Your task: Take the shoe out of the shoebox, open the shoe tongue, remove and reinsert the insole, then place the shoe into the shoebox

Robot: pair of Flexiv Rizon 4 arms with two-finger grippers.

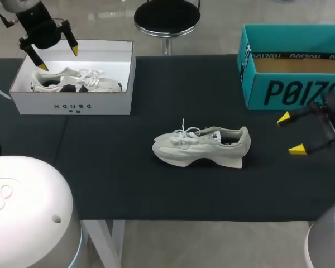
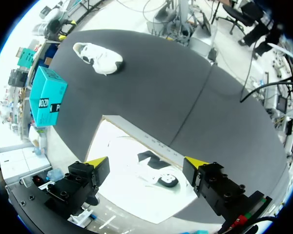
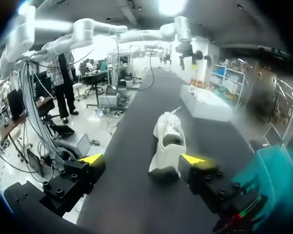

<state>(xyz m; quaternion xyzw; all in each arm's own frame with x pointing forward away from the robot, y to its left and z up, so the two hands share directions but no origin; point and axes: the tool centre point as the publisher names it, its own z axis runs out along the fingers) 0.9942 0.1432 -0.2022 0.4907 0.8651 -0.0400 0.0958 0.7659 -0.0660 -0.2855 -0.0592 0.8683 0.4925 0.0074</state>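
While the pale shoe (image 1: 201, 146) lay on its sole in the middle of the black bench (image 1: 100, 178), toe toward the left arm's side, the left end effector (image 1: 57, 58) hung over the white shoebox (image 1: 72, 103), fingers spread wide and holding nothing. A second shoe (image 1: 72, 81) lay inside that box. The right end effector (image 1: 290, 134) stood just before the teal box (image 1: 290, 92), likewise wide open and empty, its tips pointing toward the shoe's heel without touching it.

Glossy white arms (image 3: 102, 30) end in black, screw-studded fingers (image 2: 216, 185) tipped yellow.
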